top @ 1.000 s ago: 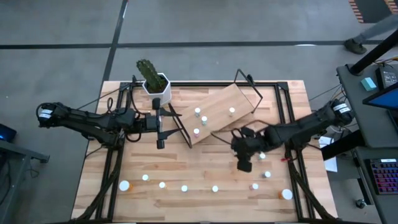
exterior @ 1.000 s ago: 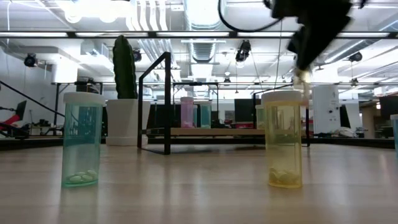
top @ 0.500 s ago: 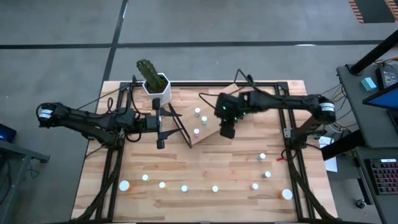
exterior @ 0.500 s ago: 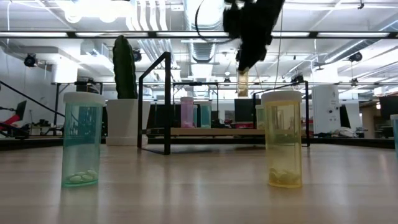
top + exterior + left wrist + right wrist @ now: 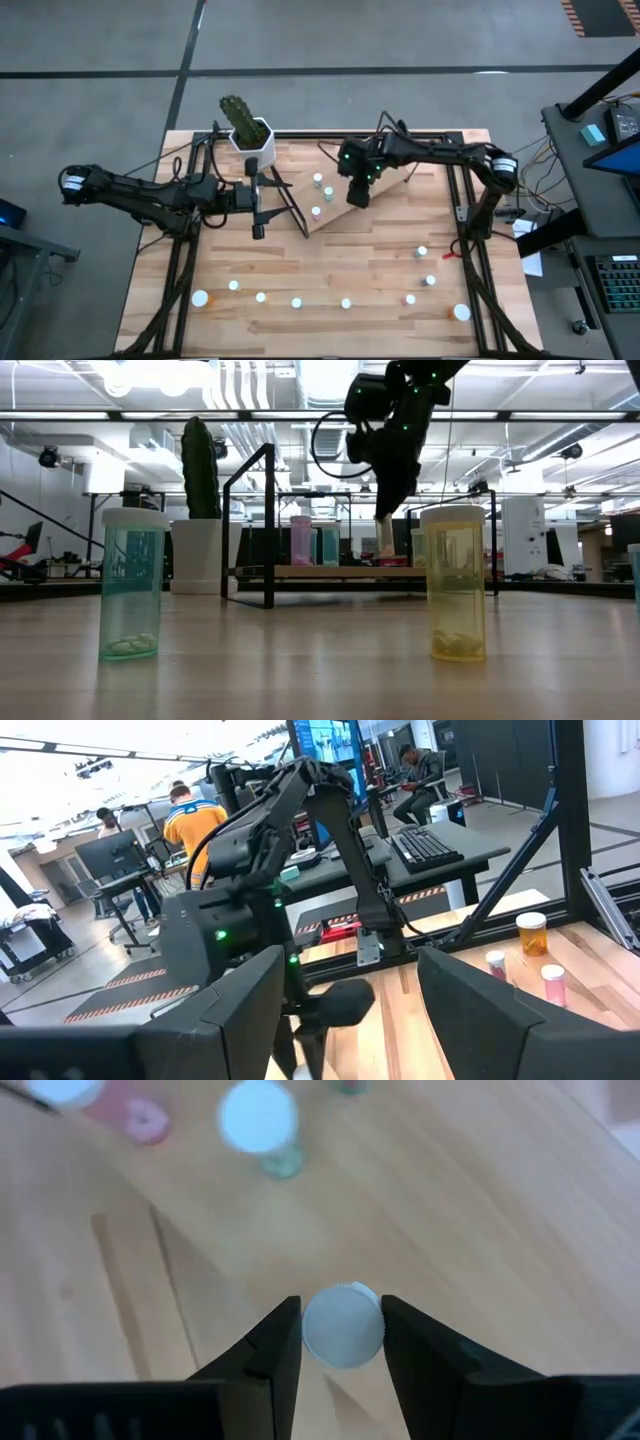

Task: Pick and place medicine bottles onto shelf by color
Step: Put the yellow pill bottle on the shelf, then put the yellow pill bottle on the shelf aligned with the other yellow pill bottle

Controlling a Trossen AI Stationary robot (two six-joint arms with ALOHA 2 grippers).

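Right gripper: we found the right gripper reaching in over the shelf, near the board's lower middle, with its fingers closed narrowly on either side of a white-capped bottle.
Held bottle: in the low view we saw it hanging under the right gripper, its base at or just above the board; we could not tell whether it touched.
Shelf: we recorded a tilted light-wood board on a black wire frame, at the far middle of the table.
Bottles on shelf: we saw three small bottles on the board's left part, one of them at; the low view showed a pink one beside a teal one.
Loose bottles: we noted a row along the near edge of the table, one being, and a few more to the right, such as.
Left gripper: we found the left gripper idle to the left of the shelf frame, its fingers set wide apart and holding nothing.
Other items: a cactus in a white pot stood at the far edge.
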